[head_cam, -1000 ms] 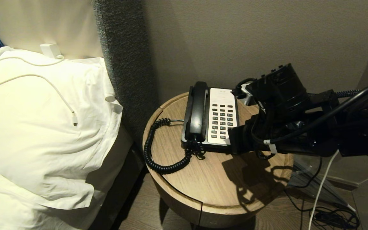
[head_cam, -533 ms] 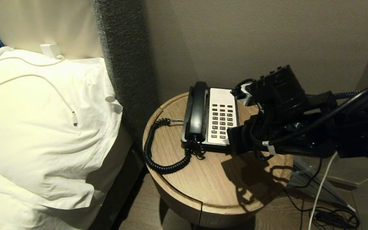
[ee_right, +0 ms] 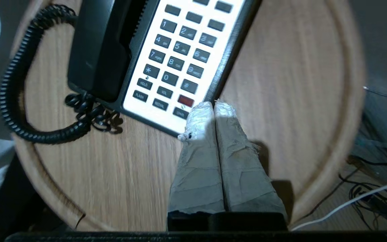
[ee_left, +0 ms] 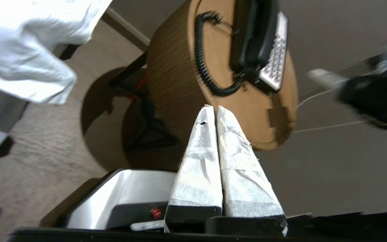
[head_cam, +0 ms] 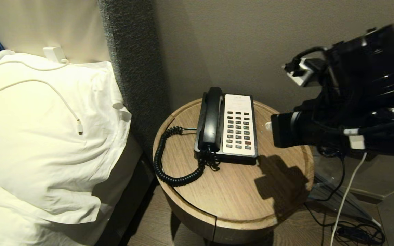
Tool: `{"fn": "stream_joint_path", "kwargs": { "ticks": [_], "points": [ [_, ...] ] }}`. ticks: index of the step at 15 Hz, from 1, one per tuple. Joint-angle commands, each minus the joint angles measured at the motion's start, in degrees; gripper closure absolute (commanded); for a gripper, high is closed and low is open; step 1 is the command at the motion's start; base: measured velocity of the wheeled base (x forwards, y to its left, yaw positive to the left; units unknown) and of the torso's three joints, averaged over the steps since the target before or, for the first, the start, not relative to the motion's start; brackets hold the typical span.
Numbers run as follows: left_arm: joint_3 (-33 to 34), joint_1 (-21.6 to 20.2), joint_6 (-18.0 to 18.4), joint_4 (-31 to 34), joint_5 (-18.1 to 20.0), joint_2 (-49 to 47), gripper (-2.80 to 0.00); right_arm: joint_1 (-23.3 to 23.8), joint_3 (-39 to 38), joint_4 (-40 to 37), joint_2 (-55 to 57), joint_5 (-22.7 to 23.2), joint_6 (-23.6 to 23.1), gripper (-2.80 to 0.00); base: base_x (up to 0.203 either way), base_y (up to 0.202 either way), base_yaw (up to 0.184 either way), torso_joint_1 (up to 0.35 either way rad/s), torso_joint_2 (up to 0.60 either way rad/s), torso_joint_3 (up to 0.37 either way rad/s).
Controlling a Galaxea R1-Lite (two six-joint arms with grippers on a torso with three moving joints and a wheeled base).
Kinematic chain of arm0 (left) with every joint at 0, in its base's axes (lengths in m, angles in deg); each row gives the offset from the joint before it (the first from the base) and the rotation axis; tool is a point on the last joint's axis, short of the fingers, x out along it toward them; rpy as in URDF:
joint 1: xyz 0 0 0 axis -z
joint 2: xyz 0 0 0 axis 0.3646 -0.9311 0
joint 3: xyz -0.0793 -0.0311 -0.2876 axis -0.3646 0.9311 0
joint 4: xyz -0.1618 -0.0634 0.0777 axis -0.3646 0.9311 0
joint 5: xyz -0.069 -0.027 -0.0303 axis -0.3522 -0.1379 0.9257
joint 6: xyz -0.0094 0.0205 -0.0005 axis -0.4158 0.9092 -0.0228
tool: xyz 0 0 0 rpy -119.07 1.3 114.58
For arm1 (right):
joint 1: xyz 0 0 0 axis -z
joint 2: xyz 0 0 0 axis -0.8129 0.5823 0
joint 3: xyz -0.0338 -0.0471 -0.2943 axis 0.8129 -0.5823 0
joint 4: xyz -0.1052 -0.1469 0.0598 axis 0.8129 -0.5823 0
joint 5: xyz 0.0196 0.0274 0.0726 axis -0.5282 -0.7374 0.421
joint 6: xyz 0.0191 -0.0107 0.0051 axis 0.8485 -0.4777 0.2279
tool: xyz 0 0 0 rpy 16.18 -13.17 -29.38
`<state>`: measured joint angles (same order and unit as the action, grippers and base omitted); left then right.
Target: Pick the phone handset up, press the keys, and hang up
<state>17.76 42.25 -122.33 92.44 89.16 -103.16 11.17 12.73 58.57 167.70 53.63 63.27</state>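
The phone handset [head_cam: 211, 118] lay seated in its cradle along the left side of the phone base [head_cam: 239, 126], which stood on the round wooden counter [head_cam: 238, 201] beside the bed. From the handset's near end the coiled cord [head_cam: 169, 172] looped out across the counter top toward its left edge and curled back toward the base. The keypad [head_cam: 238, 130], rows of dark keys on a white faceplate, was fully exposed in my head view. My right arm [head_cam: 347, 102] reached in from the right, above the counter's right edge and apart from the phone, and cast a blocky shadow on the wood near the base's front right corner. In the right wrist view the right claw [ee_right: 213, 105] was clenched, its two taped fingers [ee_right: 198, 117] pressed together with nothing between them, their tips appearing over the lower right corner of the faceplate by the red key [ee_right: 185, 100]; I could not tell whether they touched it. In the left wrist view the left claw [ee_left: 212, 108] was likewise clenched and empty, held well off the counter and below its rim, with the phone in the distance. A white pillow [head_cam: 43, 136] with a white charging cable [head_cam: 46, 89] draped over it lay on the bed to the left.
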Motion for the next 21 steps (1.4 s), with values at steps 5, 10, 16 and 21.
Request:
{"fn": "stream_joint_path", "kwargs": {
  "ticks": [5,10,16,21],
  "points": [
    [3.15,-12.95,0.75,7.59,0.16,8.98,0.00,0.02,-6.71,-2.35,-20.04,-2.57,2.42,0.00,0.000,0.000,0.000,0.000,0.00,0.000],
    [4.61,-15.76,1.09,14.58,-0.87,13.49,0.00,-0.02,-14.72,-4.95,-32.80,-9.08,3.09,0.00,0.000,0.000,0.000,0.000,0.00,0.000],
    [4.76,-23.92,1.48,14.54,2.64,14.06,0.00,0.14,-22.43,-6.04,-39.61,-10.08,4.78,0.00,0.000,0.000,0.000,0.000,0.00,0.000],
    [10.26,-19.60,3.95,13.10,5.79,15.32,0.00,0.23,-28.10,-6.22,-44.13,-10.27,5.47,0.00,0.000,0.000,0.000,0.000,0.00,0.000]
  ]
}}
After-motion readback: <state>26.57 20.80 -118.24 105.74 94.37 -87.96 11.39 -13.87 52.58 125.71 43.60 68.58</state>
